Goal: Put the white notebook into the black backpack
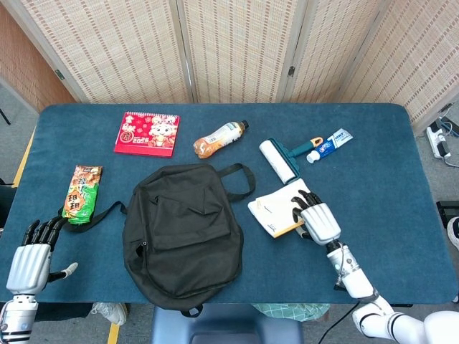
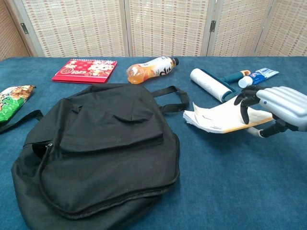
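1. Notebook [image 2: 218, 118]: lies on the surface just right of the backpack [image 2: 103, 148]; your right hand [image 2: 276, 108] curls over its near edge, lifting it.
2. Likely light and floppy; pages fan, so clamp the whole stack near the spine.
3. Left hand [image 1: 32, 251]: spread, holding nothing.

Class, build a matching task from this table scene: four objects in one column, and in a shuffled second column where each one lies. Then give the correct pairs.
Objects
1. white notebook
2. black backpack
3. red calendar
4. snack packet

Places
A. far left corner area of the table
B. under the fingers of the right robot hand
C. near the left edge, by the backpack strap
D. middle of the table, lying flat

Pairs: 1-B, 2-D, 3-A, 4-C
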You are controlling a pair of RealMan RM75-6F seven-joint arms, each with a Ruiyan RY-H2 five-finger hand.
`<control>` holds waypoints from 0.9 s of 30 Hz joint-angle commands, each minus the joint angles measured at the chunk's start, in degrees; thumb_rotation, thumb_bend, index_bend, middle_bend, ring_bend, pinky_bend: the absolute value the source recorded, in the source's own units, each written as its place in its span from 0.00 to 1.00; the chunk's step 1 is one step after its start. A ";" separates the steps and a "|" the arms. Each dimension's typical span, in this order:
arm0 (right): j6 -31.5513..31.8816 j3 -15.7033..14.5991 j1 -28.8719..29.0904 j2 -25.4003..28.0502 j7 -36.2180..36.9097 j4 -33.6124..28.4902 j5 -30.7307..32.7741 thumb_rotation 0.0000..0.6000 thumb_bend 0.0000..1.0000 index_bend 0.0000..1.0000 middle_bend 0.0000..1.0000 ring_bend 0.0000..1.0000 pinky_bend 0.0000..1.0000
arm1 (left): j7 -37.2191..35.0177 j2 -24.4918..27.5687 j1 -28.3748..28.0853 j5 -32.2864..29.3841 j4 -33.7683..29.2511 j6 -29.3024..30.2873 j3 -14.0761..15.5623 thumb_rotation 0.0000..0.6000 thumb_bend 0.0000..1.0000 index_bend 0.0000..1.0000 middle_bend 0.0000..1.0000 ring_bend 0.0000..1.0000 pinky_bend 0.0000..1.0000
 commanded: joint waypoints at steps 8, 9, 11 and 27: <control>8.12 -0.24 -1.69 2.55 -0.55 -0.20 -3.22 1.00 0.61 0.63 0.32 0.16 0.21 | -0.41 0.63 -0.66 0.86 0.38 -0.14 -0.34 1.00 0.07 0.14 0.14 0.16 0.11; 9.59 -0.28 -1.90 2.87 -0.43 -0.13 -3.91 1.00 0.61 0.63 0.32 0.16 0.21 | -0.28 0.86 -0.95 1.15 0.34 -0.36 -0.40 1.00 0.07 0.14 0.14 0.16 0.11; 12.84 -0.41 -2.34 3.69 -0.49 0.11 -5.54 1.00 0.61 0.63 0.33 0.16 0.22 | -0.20 1.40 -1.94 2.12 0.24 -1.16 -0.55 1.00 0.07 0.14 0.14 0.16 0.11; 28.88 1.17 -2.24 13.58 -8.17 -10.70 -15.72 1.00 0.61 0.63 0.34 0.19 0.22 | -6.10 5.37 -15.52 10.92 -1.34 -17.02 0.37 1.00 0.07 0.18 0.15 0.17 0.11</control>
